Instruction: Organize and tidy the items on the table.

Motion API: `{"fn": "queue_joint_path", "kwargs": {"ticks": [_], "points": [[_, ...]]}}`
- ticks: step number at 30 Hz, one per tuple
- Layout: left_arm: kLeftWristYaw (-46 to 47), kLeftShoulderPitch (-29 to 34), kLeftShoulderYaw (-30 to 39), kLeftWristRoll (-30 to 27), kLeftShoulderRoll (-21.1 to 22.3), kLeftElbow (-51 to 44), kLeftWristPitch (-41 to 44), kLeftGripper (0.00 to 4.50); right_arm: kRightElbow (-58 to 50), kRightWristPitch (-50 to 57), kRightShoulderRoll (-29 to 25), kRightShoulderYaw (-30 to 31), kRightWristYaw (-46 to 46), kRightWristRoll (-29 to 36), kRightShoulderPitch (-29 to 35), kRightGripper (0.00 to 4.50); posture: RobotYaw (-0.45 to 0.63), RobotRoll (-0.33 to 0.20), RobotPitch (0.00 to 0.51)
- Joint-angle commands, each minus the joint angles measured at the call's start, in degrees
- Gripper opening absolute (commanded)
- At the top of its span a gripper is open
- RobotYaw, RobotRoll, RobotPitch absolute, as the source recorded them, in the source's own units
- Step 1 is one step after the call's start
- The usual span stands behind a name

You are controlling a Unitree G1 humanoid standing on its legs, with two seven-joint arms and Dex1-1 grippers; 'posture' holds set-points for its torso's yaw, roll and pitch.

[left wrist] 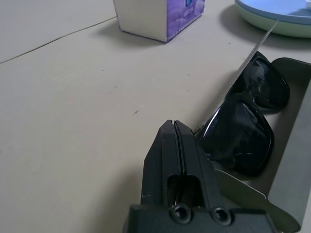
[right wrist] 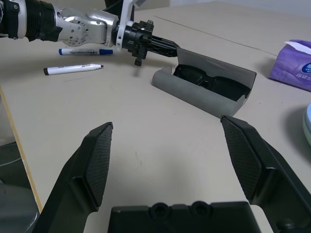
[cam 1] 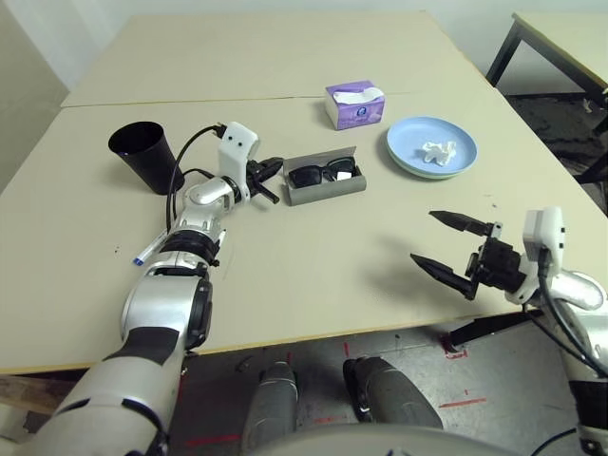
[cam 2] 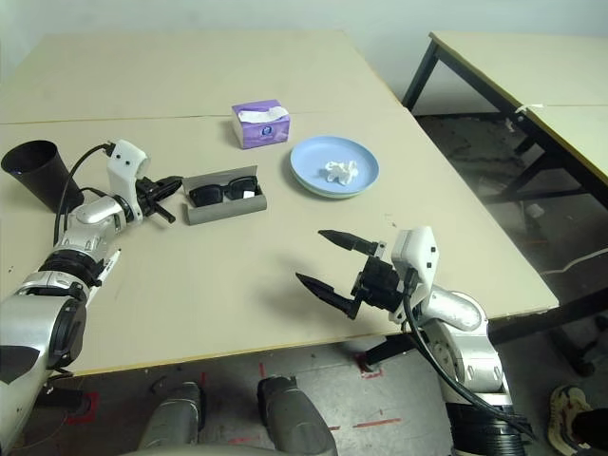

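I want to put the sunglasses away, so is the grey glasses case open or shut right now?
Open: the grey glasses case has its lid raised, showing the sunglasses inside.

1. The purple tissue box (cam 1: 356,112) bears a round blue logo with white lettering inside, too small to read; small white characters run beneath it, likewise unreadable.
2. The blue-capped marker (right wrist: 80,51) has a printed label along its white barrel, its words too small to make out.
3. The black-capped marker (right wrist: 70,69) carries fine dark print, also illegible.
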Motion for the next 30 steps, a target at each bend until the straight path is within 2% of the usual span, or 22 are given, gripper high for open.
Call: {"fn": "queue_joint_path", "kwargs": {"ticks": [1,15,22,30], "points": [[-3.24,1.18,-1.45,1.31,0.3,-0.17,-1.18,0.03,0.03,0.34,-0.86,0.7,0.33,0.4,0.59,4.5,-0.22,0.0,0.119],[-14.04,6.89,-4.73,1.61,1.43,-8.61,-2.04,0.03,1.38,0.3,-0.43,1.97,0.36,0.63,0.15,4.5,-0.22,0.0,0.121],[-14.71,6.55,-4.5,1.07,2.34,-9.74,-0.98,0.03,1.54,0.01,0.08,2.56,-0.13,0.68,0.06,4.5,-0.21,0.0,0.119],[-16.16,6.03,-2.25,-1.29,7.27,-13.14,1.46,0.03,5.36,0.94,-0.9,2.26,-4.35,-3.18,0.75,4.5,-0.19,0.0,0.119]]}}
